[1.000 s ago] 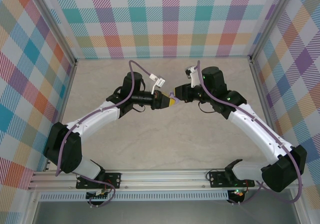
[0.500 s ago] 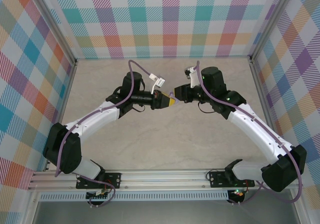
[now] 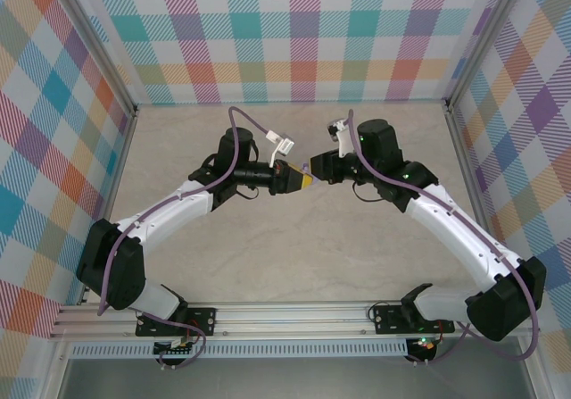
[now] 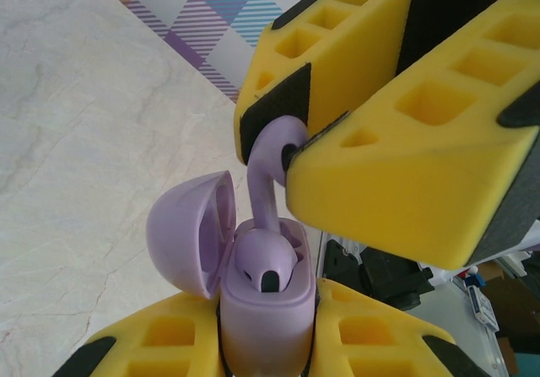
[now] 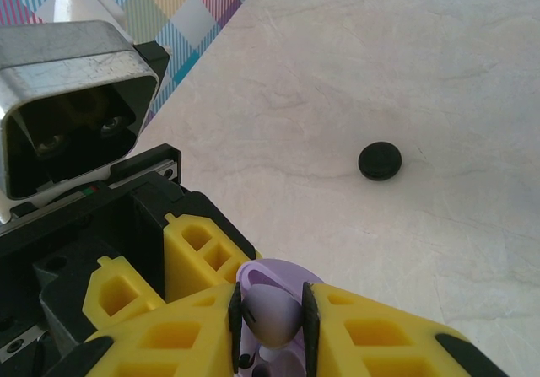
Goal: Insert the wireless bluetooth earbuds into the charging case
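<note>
My right claw (image 5: 270,325) pinches a lilac earbud (image 4: 272,162) by its top, jaws nearly closed. Just beneath, my left claw (image 4: 268,341) is clamped on the open lilac charging case (image 4: 263,314), lid (image 4: 190,234) tipped aside. The bud's stem reaches down into the case beside a second bud (image 4: 266,267) seated there. Farther off lies a black puck (image 5: 380,159).

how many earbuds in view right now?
2, both lilac. One earbud sits in the open lilac case held by the left gripper; the second earbud is pinched by the right gripper, stem down into the case. Others may be hidden.
</note>
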